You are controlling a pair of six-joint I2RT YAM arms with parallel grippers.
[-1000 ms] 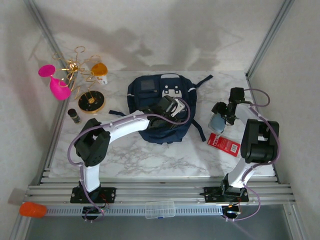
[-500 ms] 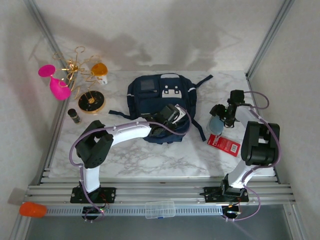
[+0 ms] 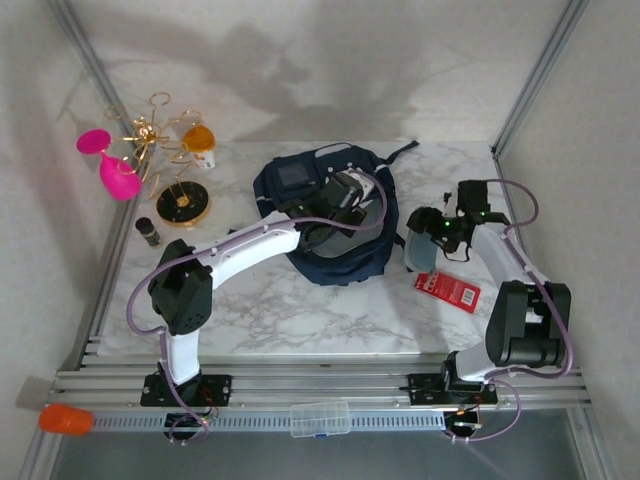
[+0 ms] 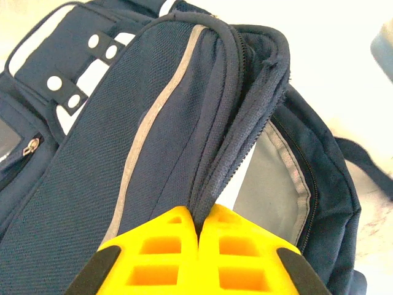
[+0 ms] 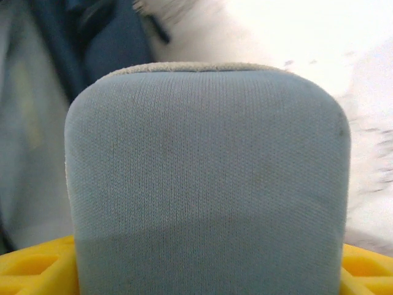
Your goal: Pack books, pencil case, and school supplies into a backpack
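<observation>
The left pincer: yellow fingers pinched together on the zip-edged lip of the large navy blue fabric backpack, with nothing between them but the fold of cloth. The lip is lifted and drawn away from the bag's body, and pale grey lining shows in the gap. Likely purpose: hold the mouth open so the other arm has a slot to feed.

The bag sits mid-table, toward the far side.

The right pincer: jaws wide apart but closed on the pale grey-blue oblong fabric pencil case. It is gripped across its width, with the rounded end sticking out beyond the fingers. The case hangs just right of the bag and seems clear of the white marbled table. It is not yet inside.

A small flat red rectangular packet with white print lies flat on the table, just near of the right pincer and right of the bag. Nothing touches it. It probably goes in after the case.

Risk, as I judge it: the opening is a narrow slit and the case is broad. It could catch on the zip lip or shove the bag.
</observation>
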